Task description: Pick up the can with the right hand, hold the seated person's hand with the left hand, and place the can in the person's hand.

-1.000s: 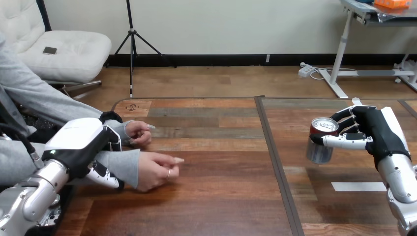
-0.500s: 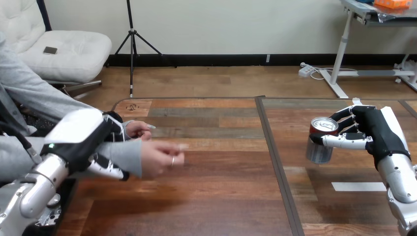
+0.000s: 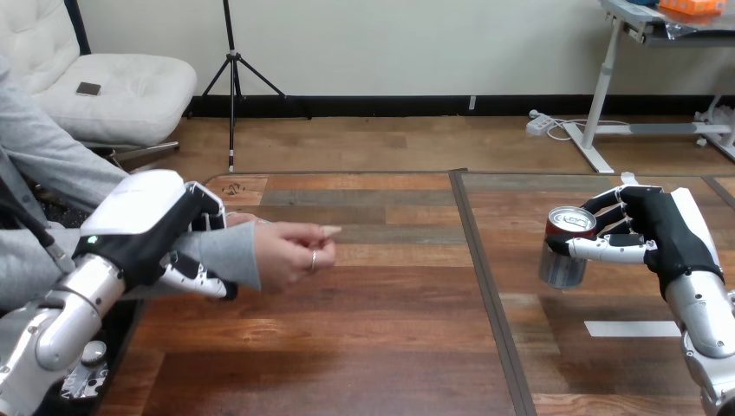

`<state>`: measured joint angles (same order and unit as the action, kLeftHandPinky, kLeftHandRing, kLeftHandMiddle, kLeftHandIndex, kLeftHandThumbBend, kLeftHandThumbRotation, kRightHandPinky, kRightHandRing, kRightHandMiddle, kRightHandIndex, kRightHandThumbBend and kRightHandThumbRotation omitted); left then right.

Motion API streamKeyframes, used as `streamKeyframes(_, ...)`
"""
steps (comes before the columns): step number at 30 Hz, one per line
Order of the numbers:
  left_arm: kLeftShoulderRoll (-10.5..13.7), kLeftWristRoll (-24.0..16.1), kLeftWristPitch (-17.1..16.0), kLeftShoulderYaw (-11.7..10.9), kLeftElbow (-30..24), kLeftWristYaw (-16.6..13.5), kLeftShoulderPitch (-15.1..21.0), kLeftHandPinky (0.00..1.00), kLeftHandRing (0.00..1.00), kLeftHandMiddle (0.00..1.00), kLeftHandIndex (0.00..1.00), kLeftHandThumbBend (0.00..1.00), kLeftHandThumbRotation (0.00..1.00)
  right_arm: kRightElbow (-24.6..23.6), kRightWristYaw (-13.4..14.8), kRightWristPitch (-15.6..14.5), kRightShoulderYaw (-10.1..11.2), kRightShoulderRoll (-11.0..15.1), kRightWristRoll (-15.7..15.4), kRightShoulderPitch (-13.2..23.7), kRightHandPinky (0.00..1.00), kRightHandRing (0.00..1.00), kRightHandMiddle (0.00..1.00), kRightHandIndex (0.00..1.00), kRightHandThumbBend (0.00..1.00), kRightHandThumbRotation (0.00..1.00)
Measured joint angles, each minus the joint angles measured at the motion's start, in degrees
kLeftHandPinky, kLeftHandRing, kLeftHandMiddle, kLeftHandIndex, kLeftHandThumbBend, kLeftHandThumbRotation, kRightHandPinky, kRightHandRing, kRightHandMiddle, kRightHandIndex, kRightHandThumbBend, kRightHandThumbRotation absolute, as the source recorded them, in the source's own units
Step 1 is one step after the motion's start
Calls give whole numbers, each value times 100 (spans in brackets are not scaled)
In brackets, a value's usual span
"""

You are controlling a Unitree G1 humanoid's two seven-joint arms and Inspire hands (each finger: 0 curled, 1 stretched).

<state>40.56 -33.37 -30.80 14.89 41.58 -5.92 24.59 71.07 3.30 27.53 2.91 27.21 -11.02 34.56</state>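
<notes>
One can is standing upright at the 3 o'clock side of the counter, silver top facing up. I cannot tell what is inside it, or whether its base is touching the wood or hanging just above it. The right hand is clamping it from the 3 o'clock side: the fingers are curling round the far side near the rim and the thumb is lying across the near side of the can. One white strip of tape is lying on the counter toward 5 o'clock from the can, apart from it. One dark seam is running from 12 to 6 o'clock down the counter, between the can and the person.

Well apart from the can, at the 9 o'clock side, the person's hand is reaching toward 3 o'clock, with its fingertips brought together. The left hand is closing round the person's wrist over the grey sleeve, with fingers wrapping over the top and the thumb tucking underneath. A second hand of the person is peeking out just behind the left hand, too hidden to describe.
</notes>
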Motion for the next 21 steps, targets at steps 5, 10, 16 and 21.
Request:
streamKeyframes(5, 0, 27, 23, -36, -129, 57, -9, 14, 19, 25, 26, 73, 0, 0, 0, -1, 0, -1, 0, 0, 36, 39, 43, 46, 78, 0)
streamKeyframes(10, 0, 27, 25, -38, -196, 59, -12, 14, 18, 25, 25, 75, 0, 0, 0, -1, 0, -1, 0, 0, 35, 39, 43, 45, 78, 0)
streamKeyframes(16, -1, 27, 25, -37, -229, 68, -20, 14, 18, 25, 26, 76, 0, 0, 1, -1, 0, -5, 0, 0, 36, 39, 43, 45, 78, 0)
streamKeyframes(21, -1, 27, 4, -38, -244, 70, -34, 15, 19, 26, 26, 78, 0, -10, 2, -1, 0, -9, 0, 0, 36, 40, 44, 46, 78, 0)
